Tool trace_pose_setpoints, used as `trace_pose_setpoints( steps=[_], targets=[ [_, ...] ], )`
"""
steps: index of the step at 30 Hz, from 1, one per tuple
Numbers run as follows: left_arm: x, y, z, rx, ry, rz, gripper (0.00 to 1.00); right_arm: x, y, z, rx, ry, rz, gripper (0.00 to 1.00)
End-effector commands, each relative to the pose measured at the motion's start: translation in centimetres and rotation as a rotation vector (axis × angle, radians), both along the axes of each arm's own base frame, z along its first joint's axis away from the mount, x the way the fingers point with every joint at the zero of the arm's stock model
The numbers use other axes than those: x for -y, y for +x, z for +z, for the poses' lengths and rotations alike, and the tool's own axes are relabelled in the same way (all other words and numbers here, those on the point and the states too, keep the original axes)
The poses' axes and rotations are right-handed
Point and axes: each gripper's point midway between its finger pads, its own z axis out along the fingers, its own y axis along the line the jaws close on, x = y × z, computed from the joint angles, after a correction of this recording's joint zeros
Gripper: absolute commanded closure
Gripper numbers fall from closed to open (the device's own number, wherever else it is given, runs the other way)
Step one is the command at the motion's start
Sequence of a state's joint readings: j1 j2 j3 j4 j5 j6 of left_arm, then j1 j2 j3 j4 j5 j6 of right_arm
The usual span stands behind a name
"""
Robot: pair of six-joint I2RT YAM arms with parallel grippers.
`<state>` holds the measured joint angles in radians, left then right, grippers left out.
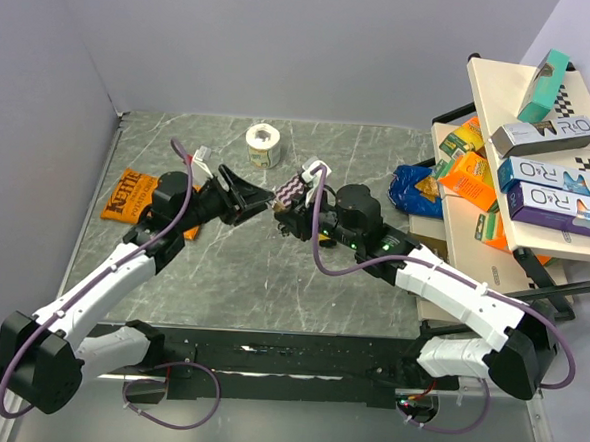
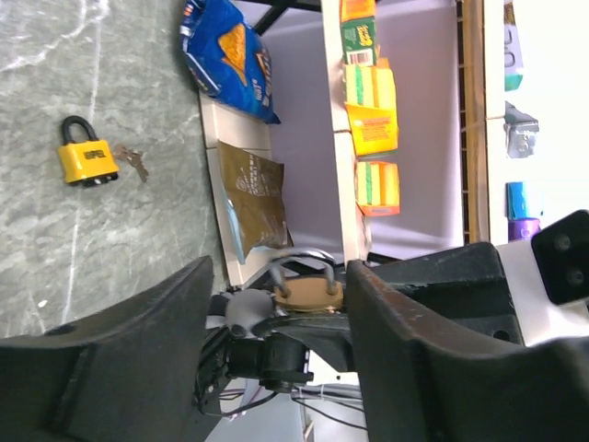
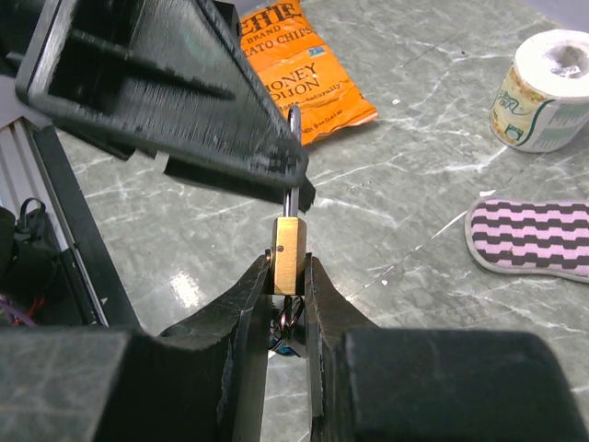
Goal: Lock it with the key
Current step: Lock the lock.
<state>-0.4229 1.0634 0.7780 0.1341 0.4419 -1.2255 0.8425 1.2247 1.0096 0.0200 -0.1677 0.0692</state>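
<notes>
Spread wide, the left gripper (image 1: 259,196), matte black with long tapered fingers, hangs over the middle of the grey, white-veined stone-look tabletop (image 1: 380,146), tip to tip with the right gripper (image 1: 283,212). Behind them stand a white paper roll with a green printed wrapper (image 1: 264,144) and a flat pink-and-black striped pad (image 1: 295,188). A crinkled orange chip bag (image 1: 136,196) lies to the left, partly under the left arm.

From the left wrist, the two broad black fingers (image 2: 120,359) stand well apart. Between them, further off, sits a small brass padlock with a curved silver shackle (image 2: 308,293); neither finger touches it. On the tabletop beyond lies a boxy yellow padlock with a black shackle (image 2: 86,152), a small grey metal key (image 2: 135,163) just beside it. A glossy blue chip bag (image 2: 230,55) and a brown pouch (image 2: 253,198) rest by the shelving.

From the right wrist, the right gripper pinches the brass padlock's rectangular body upright between its black fingers, above the tabletop. The thin shackle rises beside a left finger's ribbed underside.
</notes>
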Motion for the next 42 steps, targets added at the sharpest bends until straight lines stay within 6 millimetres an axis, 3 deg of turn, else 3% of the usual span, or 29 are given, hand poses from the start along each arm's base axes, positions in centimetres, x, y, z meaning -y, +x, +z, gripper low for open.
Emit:
trace_pose_setpoints(
  steps=[1,12,18,20,22,23,24,27,39,42],
  targets=[
    [0.8,0.0,2.7,0.08,-0.054,-0.002,0.42,-1.0,0.4,5.0,0.083,0.116,-0.009,1.0],
    [1.1,0.2,2.1,0.054,-0.058,0.005,0.54,-1.3,0.1,4.6,0.077,0.115,0.006,1.0],
    [1.1,0.6,1.9,0.045,-0.052,0.015,0.75,-1.4,-0.1,4.7,0.078,0.121,0.01,1.0],
    [1.0,0.7,1.8,0.04,-0.045,0.021,0.87,-1.4,-0.2,4.5,0.072,0.117,0.013,1.0],
    [0.6,0.9,1.7,0.033,-0.039,0.032,0.99,-1.2,-0.3,4.5,0.073,0.112,0.015,0.76],
    [0.5,1.0,1.6,0.023,-0.038,0.034,0.99,-1.0,-0.4,4.2,0.066,0.104,0.015,0.68],
    [0.1,1.1,1.6,0.017,-0.041,0.036,0.99,-0.8,-0.6,4.0,0.068,0.097,0.019,0.54],
    [-0.4,1.1,1.7,0.014,-0.038,0.034,0.99,0.0,-0.9,3.2,0.075,0.07,0.026,0.43],
    [0.0,0.2,2.3,0.029,-0.067,-0.015,0.99,0.1,-1.4,1.3,0.155,-0.006,0.108,0.47],
    [0.1,0.1,2.4,0.035,-0.066,-0.022,0.99,0.0,-1.2,1.3,0.161,-0.008,0.103,0.55]
  ],
)
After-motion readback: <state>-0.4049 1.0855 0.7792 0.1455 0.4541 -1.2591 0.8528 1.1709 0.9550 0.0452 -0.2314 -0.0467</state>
